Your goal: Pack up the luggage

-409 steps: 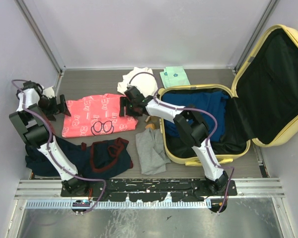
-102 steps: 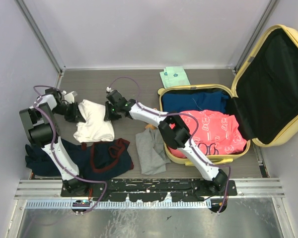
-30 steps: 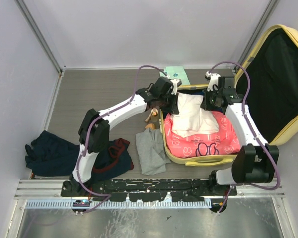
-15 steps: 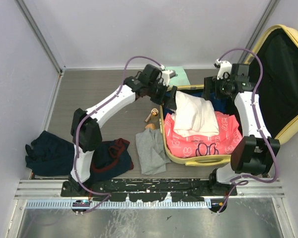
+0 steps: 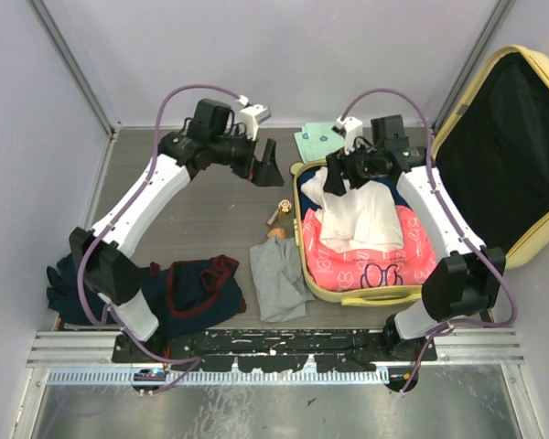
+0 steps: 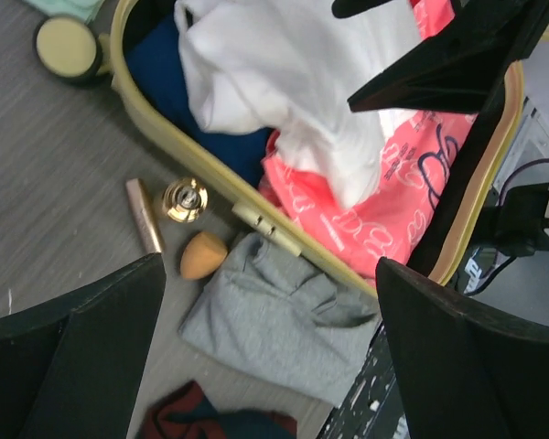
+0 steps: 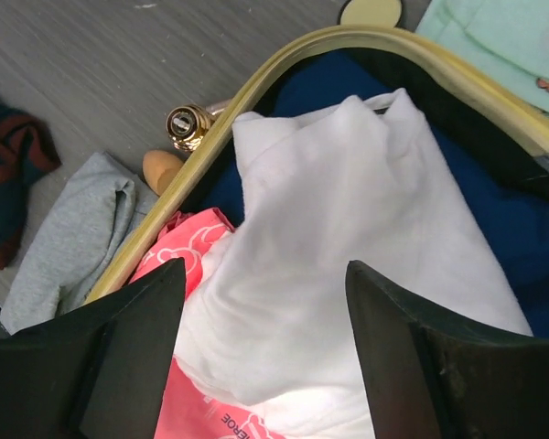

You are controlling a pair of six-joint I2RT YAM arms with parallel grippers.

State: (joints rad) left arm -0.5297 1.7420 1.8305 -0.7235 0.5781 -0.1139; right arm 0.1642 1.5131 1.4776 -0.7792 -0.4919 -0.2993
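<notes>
The luggage (image 5: 366,296) lies open at the right side of the table, with its lid leaning back to the right. Inside it, a white shirt (image 5: 357,215) lies crumpled on a pink garment (image 5: 384,261), and a dark blue garment (image 7: 522,238) is under both. The right gripper (image 5: 334,174) hangs over the far left corner of the luggage, above the shirt, with its fingers spread wide and nothing between them. The left gripper (image 5: 271,167) is over the table just left of the luggage, its fingers also spread and empty. A gold bottle (image 5: 282,207), an orange sponge (image 5: 276,234) and a grey cloth (image 5: 276,279) lie beside the luggage's left wall.
</notes>
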